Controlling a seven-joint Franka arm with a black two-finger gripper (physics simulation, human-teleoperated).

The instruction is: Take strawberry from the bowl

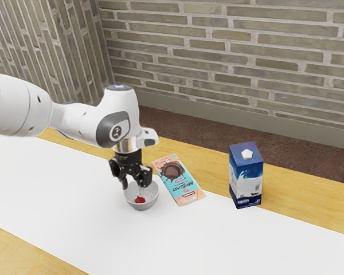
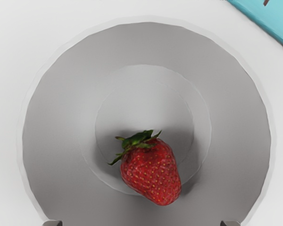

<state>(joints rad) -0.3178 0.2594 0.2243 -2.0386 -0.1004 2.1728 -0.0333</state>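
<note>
My gripper (image 1: 134, 186) is open at the rim of the grey bowl (image 1: 141, 204) in the exterior view, its fingers apart and pointing down. Low inside that bowl lies the red strawberry (image 1: 140, 200). From the wrist view, the tips of my gripper (image 2: 141, 223) are far apart at the lower edge, with nothing held between them. The strawberry (image 2: 153, 174) rests on its side in the bowl (image 2: 231, 103), off the centre of its floor, its green leaves at one end.
A chocolate bar in a teal and orange wrapper (image 1: 178, 179) lies flat beside the bowl, towards the exterior view's right. Farther that way, a blue and white milk carton (image 1: 246, 175) stands upright. A white cover (image 1: 74, 212) runs along the wooden table (image 1: 309, 212); brick walls stand behind.
</note>
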